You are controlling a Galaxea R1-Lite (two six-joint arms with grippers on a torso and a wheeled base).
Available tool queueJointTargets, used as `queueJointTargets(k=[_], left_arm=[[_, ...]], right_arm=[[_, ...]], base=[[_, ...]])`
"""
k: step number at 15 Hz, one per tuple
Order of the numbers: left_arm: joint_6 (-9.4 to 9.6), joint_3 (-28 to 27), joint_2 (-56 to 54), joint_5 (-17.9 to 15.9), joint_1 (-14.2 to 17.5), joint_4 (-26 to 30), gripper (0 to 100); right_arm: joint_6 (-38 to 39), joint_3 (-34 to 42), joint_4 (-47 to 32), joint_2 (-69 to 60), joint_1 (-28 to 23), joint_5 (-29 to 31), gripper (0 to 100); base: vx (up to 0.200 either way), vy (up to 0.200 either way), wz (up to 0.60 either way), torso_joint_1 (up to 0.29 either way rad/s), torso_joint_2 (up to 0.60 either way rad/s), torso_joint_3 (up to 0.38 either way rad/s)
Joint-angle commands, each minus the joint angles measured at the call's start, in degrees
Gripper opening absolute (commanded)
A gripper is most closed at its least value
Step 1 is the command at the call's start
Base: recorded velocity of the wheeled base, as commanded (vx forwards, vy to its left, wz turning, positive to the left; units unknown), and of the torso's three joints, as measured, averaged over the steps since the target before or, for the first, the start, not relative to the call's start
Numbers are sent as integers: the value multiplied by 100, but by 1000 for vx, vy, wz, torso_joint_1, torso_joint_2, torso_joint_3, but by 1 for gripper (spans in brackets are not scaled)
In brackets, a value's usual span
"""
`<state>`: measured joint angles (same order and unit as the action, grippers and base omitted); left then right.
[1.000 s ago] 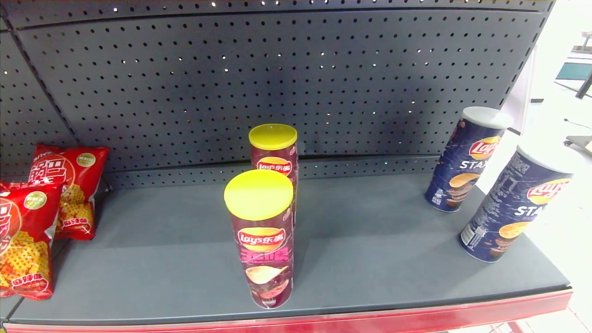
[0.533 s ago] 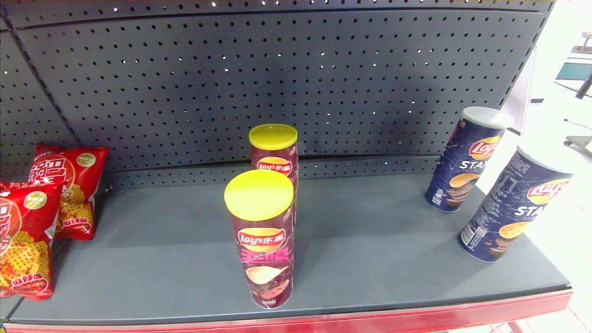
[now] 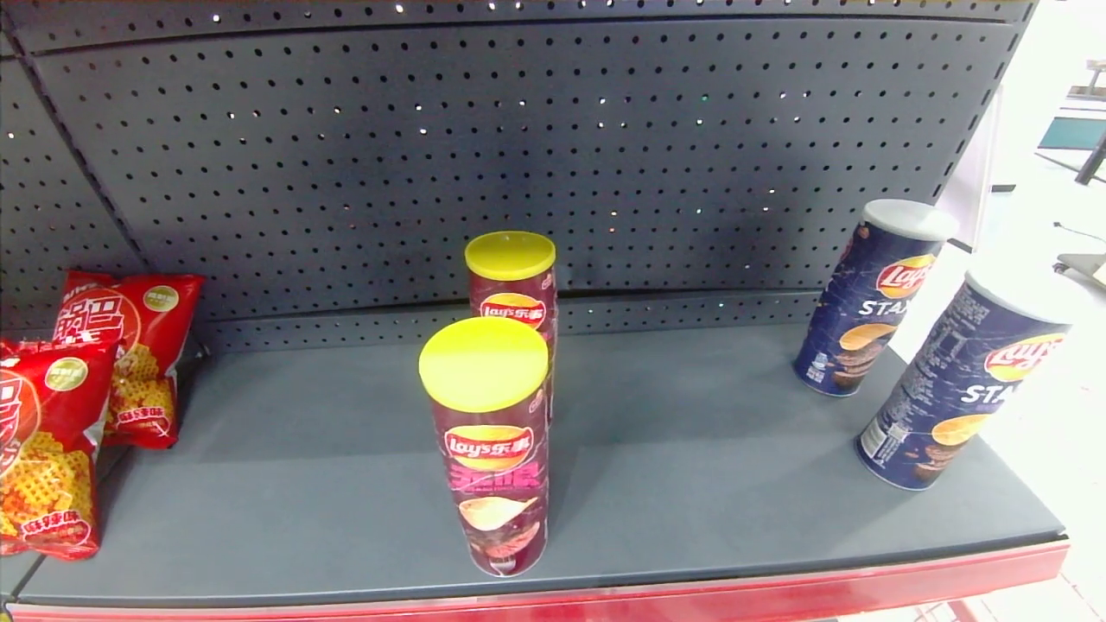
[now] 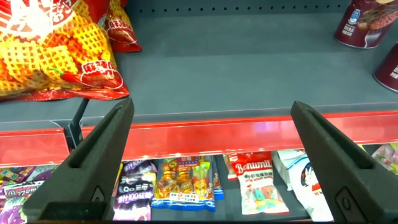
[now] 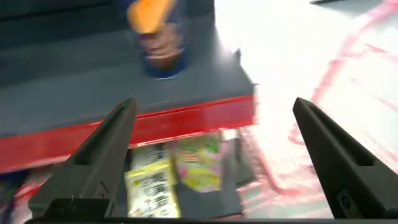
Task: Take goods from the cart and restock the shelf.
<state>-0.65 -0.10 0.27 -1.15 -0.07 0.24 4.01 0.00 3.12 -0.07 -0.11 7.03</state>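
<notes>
Shelf [image 3: 691, 449] stock stands unchanged since before; left gripper [image 4: 212, 104] and right gripper [image 5: 214, 102] hold jaws wide, empty.

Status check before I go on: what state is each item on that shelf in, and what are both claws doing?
Front maroon can: upright, yellow lid on.
Rear maroon can: upright, yellow lid on.
Rear blue can: standing, pale lid on.
Front blue can: standing, top lost in glare.
Rear red bag: standing, face forward.
Front red bag: standing, face forward.
Left claw: open, empty.
Right claw: open, empty.
</notes>
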Motion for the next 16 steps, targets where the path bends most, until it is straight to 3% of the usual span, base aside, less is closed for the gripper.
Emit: queueJointTargets(k=[1, 4, 16], left_arm=[[-6, 1, 8, 0, -1, 2, 100], [-6, -8, 8, 0, -1, 2, 100], [-6, 1, 8, 0, -1, 2, 100]], right_arm=[[-498, 0, -356, 7, 2, -528, 100], [-480, 0, -303, 7, 11, -765, 100], [-445, 0, -312, 7, 2, -765, 100]], base=[[0, 0, 0, 0, 0, 0], [0, 0, 0, 0, 0, 0], [0, 0, 0, 0, 0, 0]])
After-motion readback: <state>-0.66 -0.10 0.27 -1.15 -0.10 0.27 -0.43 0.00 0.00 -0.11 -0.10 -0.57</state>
